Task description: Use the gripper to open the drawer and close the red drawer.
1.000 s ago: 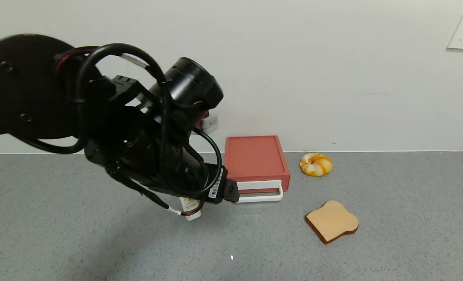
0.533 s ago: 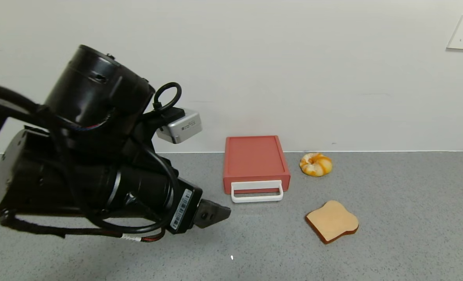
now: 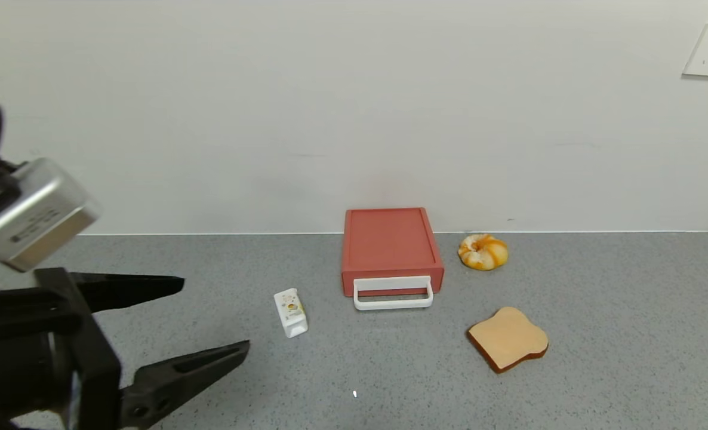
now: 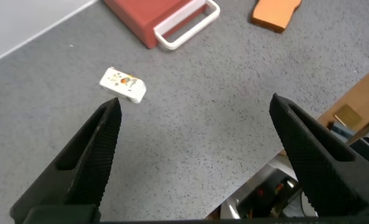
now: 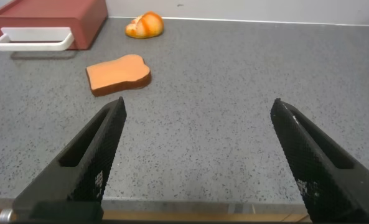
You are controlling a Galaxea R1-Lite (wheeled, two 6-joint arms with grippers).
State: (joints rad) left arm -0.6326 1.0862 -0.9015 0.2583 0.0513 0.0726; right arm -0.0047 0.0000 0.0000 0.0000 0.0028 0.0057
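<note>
drawer [image 3: 392,251] sits at the far middle of the grey table [image 3: 599,358], its back against the wall, pushed in flush with its low red box. its long axis runs near to far, and the white loop handle [image 3: 393,292] faces the near side, lying across the front from left to right. in the left wrist view the drawer [image 4: 152,17] and handle [image 4: 187,25] show beyond the fingertips, well apart from them. the left gripper [image 3: 211,319] hangs high at the near left, well apart from the drawer, its two black fingers [image 3: 127,285] spread wide and pointing right, with nothing between them. a small white carton [image 3: 291,312] lies on the table between that gripper and the drawer, near the drawer's left front corner. a toast slice [image 3: 508,338] lies flat to the near right of the drawer, and an orange-glazed bun [image 3: 483,251] rests just right of the box near the wall. the right gripper [image 5: 196,146] shows only in its own wrist view, fingers spread wide and empty over the table, with the toast slice [image 5: 118,73], the bun [image 5: 145,25] and the drawer [image 5: 47,22] farther off.
</note>
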